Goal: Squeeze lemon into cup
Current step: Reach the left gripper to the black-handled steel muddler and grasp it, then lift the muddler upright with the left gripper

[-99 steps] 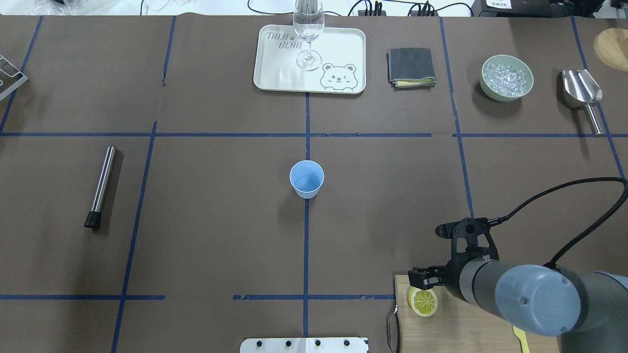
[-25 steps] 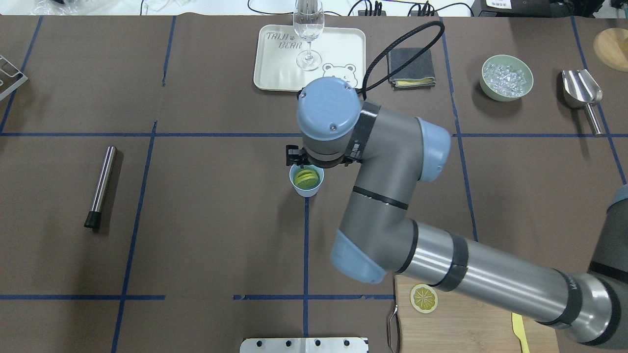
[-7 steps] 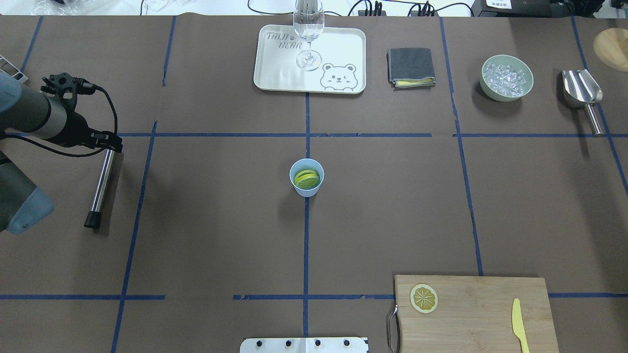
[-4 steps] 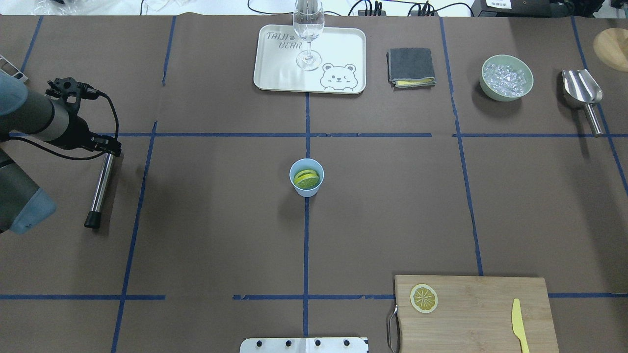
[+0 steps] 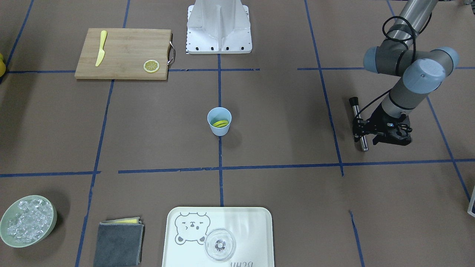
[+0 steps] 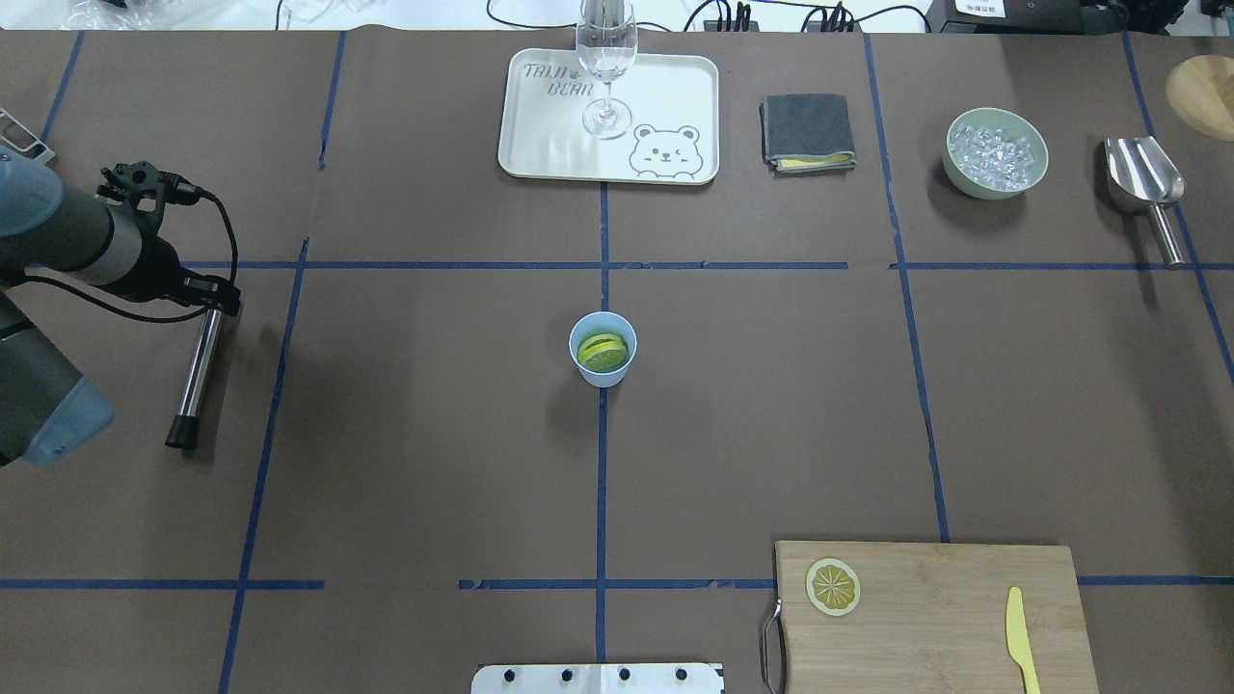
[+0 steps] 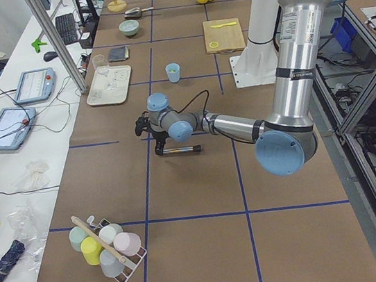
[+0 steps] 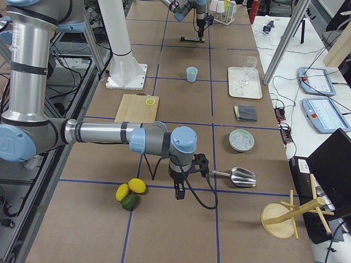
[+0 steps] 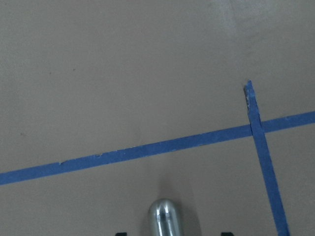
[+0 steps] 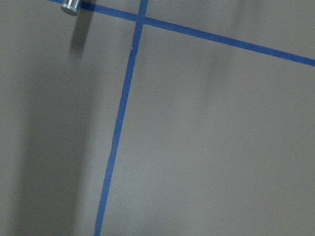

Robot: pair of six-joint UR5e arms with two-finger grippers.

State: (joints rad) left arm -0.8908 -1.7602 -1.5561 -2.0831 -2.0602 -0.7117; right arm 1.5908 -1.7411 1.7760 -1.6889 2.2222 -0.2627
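The light-blue cup [image 6: 604,377] stands at the table's middle, and it also shows in the front view [image 5: 219,130]. The yellow lemon [image 6: 602,352] lies inside it, rind up, and shows in the front view too [image 5: 220,123]. My left gripper [image 6: 219,298] is far to the left of the cup. It is open, and its fingers straddle the far end of a steel rod [image 6: 197,371] whose rounded tip fills the bottom of the left wrist view [image 9: 165,219]. My right gripper [image 8: 179,192] shows only in the right side view, well above the table, and I cannot tell its state.
A thin lemon slice [image 6: 834,586] and a yellow knife [image 6: 1020,631] lie on a wooden board [image 6: 945,617] at the near right. At the back are a tray [image 6: 549,145] with a glass [image 6: 605,58], a grey cloth [image 6: 808,130], a bowl of ice [image 6: 996,152] and a scoop [image 6: 1143,178].
Over the earlier frames my right arm took the lemon from the board, left it in the cup and withdrew. In the last second my left gripper has lowered slightly over the rod's end.
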